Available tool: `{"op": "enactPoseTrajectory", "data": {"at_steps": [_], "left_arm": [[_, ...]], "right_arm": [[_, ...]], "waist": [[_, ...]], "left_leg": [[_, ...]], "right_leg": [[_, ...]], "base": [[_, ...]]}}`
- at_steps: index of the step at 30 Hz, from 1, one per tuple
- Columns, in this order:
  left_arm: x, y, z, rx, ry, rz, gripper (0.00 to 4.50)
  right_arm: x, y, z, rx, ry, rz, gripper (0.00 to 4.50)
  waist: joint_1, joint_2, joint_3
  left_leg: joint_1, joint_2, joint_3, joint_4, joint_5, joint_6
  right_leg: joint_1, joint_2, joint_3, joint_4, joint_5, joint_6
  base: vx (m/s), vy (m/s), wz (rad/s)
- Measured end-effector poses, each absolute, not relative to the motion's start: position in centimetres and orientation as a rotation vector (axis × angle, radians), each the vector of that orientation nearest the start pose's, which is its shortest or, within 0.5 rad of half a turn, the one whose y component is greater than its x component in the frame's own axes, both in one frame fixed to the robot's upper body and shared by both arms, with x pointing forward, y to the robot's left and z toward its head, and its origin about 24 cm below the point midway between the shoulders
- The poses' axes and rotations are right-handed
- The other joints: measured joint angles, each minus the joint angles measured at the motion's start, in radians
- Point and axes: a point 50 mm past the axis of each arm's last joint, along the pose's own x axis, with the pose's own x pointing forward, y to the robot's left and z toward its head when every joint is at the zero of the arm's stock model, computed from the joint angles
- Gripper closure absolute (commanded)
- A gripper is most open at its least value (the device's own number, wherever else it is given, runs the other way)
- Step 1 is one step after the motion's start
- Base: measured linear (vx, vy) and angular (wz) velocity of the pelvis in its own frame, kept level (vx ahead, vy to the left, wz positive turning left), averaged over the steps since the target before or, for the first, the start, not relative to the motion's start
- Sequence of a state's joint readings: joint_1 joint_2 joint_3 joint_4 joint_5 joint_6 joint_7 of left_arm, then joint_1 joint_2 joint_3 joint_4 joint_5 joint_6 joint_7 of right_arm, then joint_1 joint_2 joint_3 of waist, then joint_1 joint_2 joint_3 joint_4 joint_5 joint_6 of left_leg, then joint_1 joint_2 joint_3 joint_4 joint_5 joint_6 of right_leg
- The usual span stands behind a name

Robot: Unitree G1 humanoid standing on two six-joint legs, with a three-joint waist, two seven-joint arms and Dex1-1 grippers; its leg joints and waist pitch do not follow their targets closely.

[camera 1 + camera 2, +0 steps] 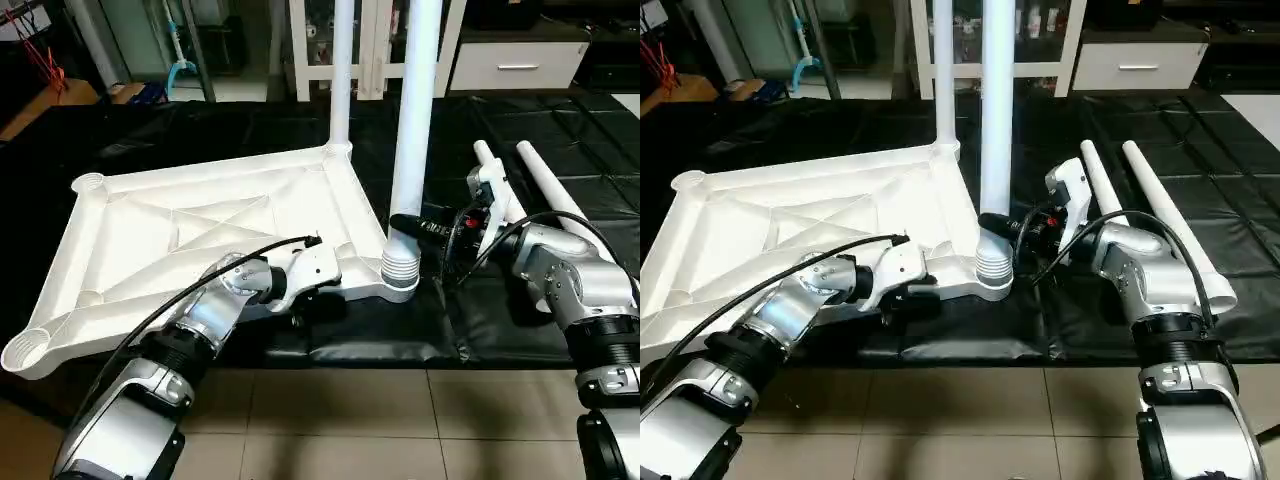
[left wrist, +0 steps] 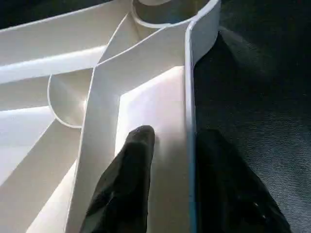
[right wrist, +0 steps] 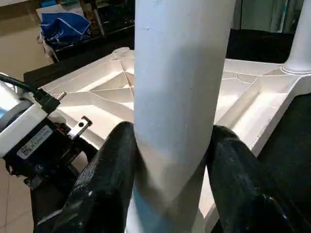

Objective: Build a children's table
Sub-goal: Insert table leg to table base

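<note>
Black padded mat [image 1: 560,130] over a tiled floor [image 1: 340,420]; white glass-door cabinet [image 1: 375,45] and a white drawer unit [image 1: 518,62] at the back of the room.

Tabletop [image 1: 200,230] lies upside down on the mat, ribbed underside up, near edge short of the tiles. One leg [image 1: 341,70] stands upright in the far corner socket. A second leg [image 1: 415,130] stands upright in the near right socket [image 1: 400,275]. Two spare legs [image 1: 545,185] lie side by side on the mat to the right.

Left gripper [image 2: 167,160] reaches in low from the left; fingers [image 2: 129,179] straddle the tabletop's rim wall with slack, not clamped (one inside the rim, one outside).

Right gripper [image 3: 170,160] comes in level from the right, fingers [image 3: 104,179] closed on the near leg just above the socket.
</note>
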State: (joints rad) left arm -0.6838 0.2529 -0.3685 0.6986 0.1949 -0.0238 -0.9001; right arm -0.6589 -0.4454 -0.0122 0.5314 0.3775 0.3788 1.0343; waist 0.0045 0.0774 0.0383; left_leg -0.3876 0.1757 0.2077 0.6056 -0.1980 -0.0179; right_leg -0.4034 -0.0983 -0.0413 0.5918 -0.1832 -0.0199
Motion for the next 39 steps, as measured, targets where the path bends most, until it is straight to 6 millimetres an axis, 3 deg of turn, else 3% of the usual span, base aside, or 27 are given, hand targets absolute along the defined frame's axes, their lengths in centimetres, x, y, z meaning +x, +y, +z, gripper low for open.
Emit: {"op": "enactPoseTrajectory", "data": {"at_steps": [10,16,30,33,39], "left_arm": [[33.6,8.3,5.5,0.642,0.300,-1.190,2.52],[33.5,8.0,5.0,0.618,0.328,-1.209,3.15],[33.6,8.6,4.7,0.573,0.343,-1.190,4.08],[33.5,9.0,4.6,0.576,0.350,-1.188,4.29],[33.2,10.8,4.7,0.592,0.359,-1.159,4.49]], "right_arm": [[34.0,-19.0,10.7,0.098,0.241,0.952,2.71],[34.2,-19.0,10.8,0.062,0.217,0.929,2.71],[34.2,-18.0,10.3,0.088,0.206,0.932,2.71],[34.3,-17.1,10.1,0.108,0.185,0.930,2.71],[34.6,-15.3,9.2,0.170,0.151,0.916,2.71]], "waist": [[0.002,0.001,0.000],[0.001,0.001,0.000],[-0.001,0.001,0.000],[-0.006,-0.003,0.001],[-0.030,-0.023,0.002]], "left_leg": [[-0.001,0.000,0.000,0.002,0.000,0.000],[-0.001,0.000,0.000,0.003,0.000,0.000],[0.000,0.000,-0.001,0.004,0.000,0.000],[0.001,0.000,-0.001,0.004,0.000,0.000],[0.003,0.000,-0.005,0.003,-0.001,-0.002]], "right_leg": [[0.000,0.000,0.000,0.001,0.000,0.000],[0.000,0.000,0.000,0.002,0.000,0.000],[0.001,0.000,0.000,0.004,0.000,0.000],[0.000,0.000,0.001,0.005,0.000,0.000],[0.000,0.001,-0.001,0.005,0.000,0.000]], "base": [[0.000,0.000,0.00],[0.000,0.000,0.00],[0.000,0.000,0.00],[0.000,0.000,0.00],[0.000,0.000,0.00]]}}
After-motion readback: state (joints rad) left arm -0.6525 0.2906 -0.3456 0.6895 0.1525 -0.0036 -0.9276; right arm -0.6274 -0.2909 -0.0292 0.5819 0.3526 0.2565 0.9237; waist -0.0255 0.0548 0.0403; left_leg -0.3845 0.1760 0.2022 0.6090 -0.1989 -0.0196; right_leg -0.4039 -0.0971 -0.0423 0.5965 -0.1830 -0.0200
